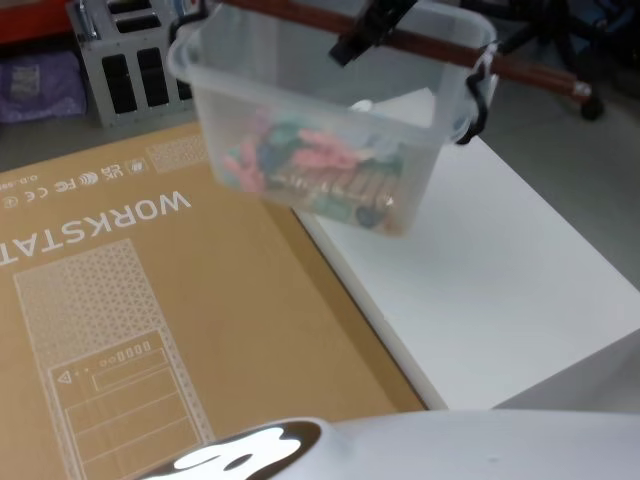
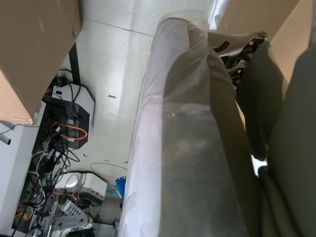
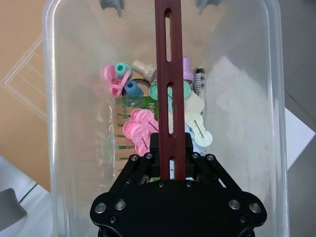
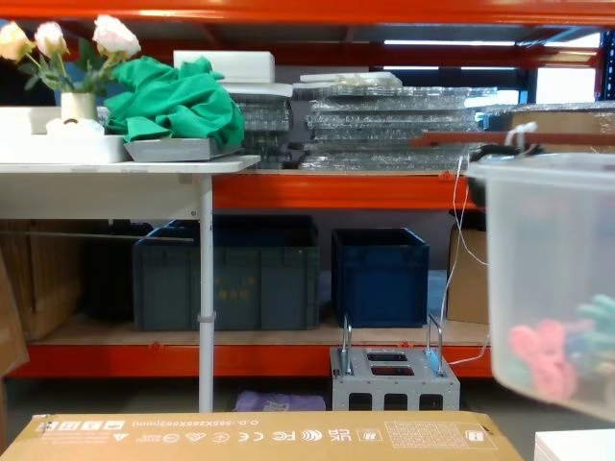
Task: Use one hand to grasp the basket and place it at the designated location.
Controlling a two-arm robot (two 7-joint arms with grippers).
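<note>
One gripper, the right gripper [image 3: 172,159], is clamping the handle [image 3: 160,59] of the basket [image 1: 300,110], which we are holding aloft above the white table [image 1: 520,300] near its edge. We are risking swing, tilt and spilled toys [image 3: 138,129] if this narrow grip slips.

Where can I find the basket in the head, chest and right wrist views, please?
Head: basket at top centre, held by the right gripper.
Chest: basket at the right edge.
Right wrist: basket under the gripper, seen from above.
Shared landmark: cardboard box, lower down on the basket's left.
</note>
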